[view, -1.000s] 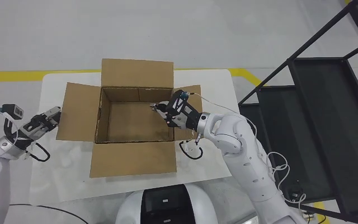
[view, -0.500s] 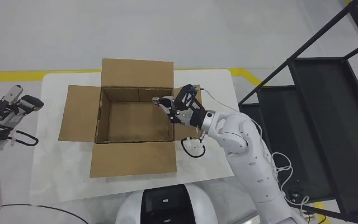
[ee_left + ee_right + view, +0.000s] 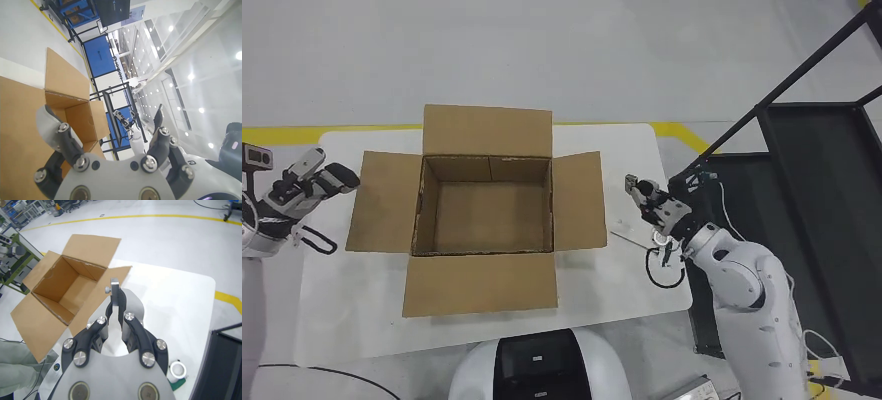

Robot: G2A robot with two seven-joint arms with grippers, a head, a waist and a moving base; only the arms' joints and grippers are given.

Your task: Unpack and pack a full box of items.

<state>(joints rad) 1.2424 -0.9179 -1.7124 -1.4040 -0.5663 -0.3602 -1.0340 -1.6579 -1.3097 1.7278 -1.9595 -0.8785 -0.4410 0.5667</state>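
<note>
Surface [image 3: 627, 150]: white, carries the lot.
Box [image 3: 482, 285]: cardboard, mid-surface, four flaps splayed, floor bare.
Left hand [image 3: 334, 175]: beyond the box's left flap, fingers apart, holding nothing.
Right hand [image 3: 114, 301]: above the surface right of the box, clamped on small metal part [image 3: 114, 285].
Step, likely: unpacking. Next: lower part, release gently.
</note>
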